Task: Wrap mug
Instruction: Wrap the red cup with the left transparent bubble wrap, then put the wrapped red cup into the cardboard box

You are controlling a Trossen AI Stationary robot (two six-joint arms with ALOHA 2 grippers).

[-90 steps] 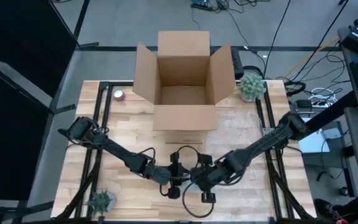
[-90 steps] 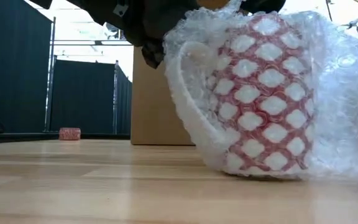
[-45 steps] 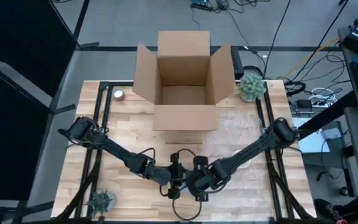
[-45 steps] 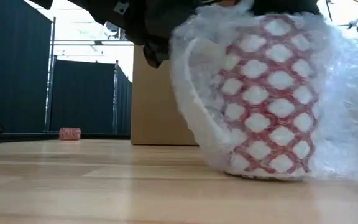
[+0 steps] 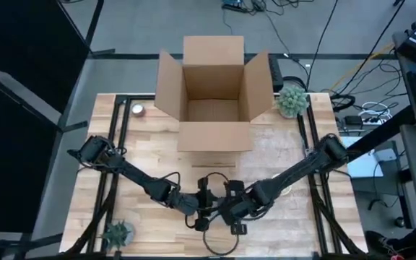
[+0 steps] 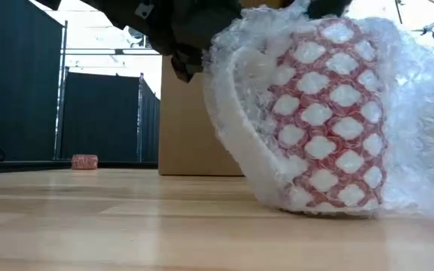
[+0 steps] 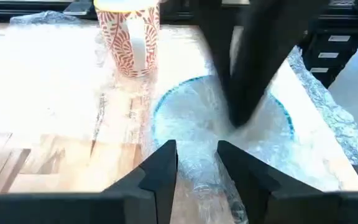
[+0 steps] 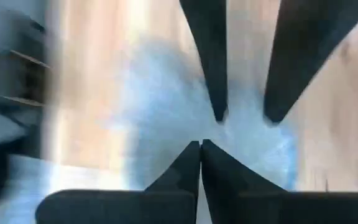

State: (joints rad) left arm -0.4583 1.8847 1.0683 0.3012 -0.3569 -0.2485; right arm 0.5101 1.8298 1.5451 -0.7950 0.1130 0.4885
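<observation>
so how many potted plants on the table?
2. One potted plant sits at the far right corner, just right of the cardboard box. The other plant is at the near left corner. None seem hidden, though the arms cover the near middle.

No readable text anywhere on the table.

The cardboard box (image 5: 214, 94) showed plain brown flaps with no print that could be made out, and the mug (image 6: 319, 113) carried only a red-and-white pattern under its bubble wrap (image 6: 420, 120), no lettering. Nothing on the arms or the tabletop (image 5: 150, 152) could be read either.
</observation>
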